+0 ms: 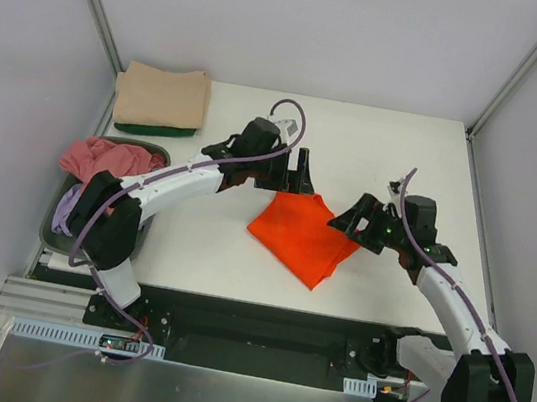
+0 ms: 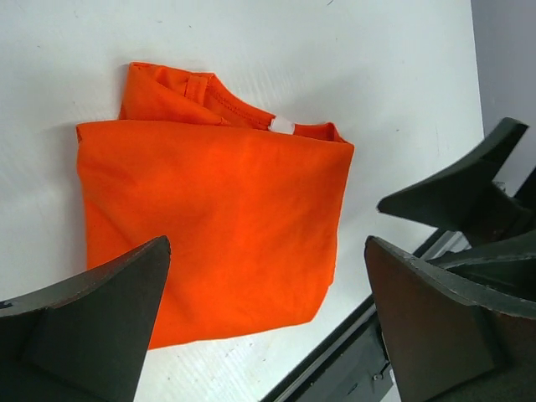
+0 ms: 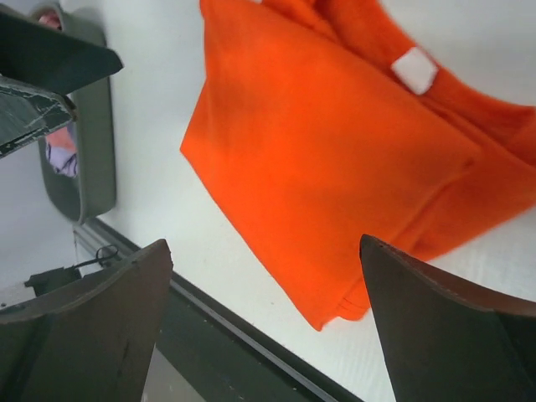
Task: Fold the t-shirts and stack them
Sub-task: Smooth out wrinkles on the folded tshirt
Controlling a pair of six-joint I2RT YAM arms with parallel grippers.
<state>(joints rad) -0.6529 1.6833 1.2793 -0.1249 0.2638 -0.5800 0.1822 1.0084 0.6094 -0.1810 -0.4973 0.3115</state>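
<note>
Orange t-shirt (image 1: 302,234), folded square, lies mid worktop (image 1: 407,151) between the left and right jaws, both wide open and empty; risk: a pinch catching only the top layer would spill the folds on the way to the tan stack (image 1: 163,96), far-left corner.

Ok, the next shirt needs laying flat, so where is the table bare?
Widest bare table lies far right, beyond the orange shirt. A narrower patch lies between the basket and that shirt. Crowded: the far-left corner with the tan shirt stack, and the centre, where left end effector and right end effector hover by the orange shirt.
</note>
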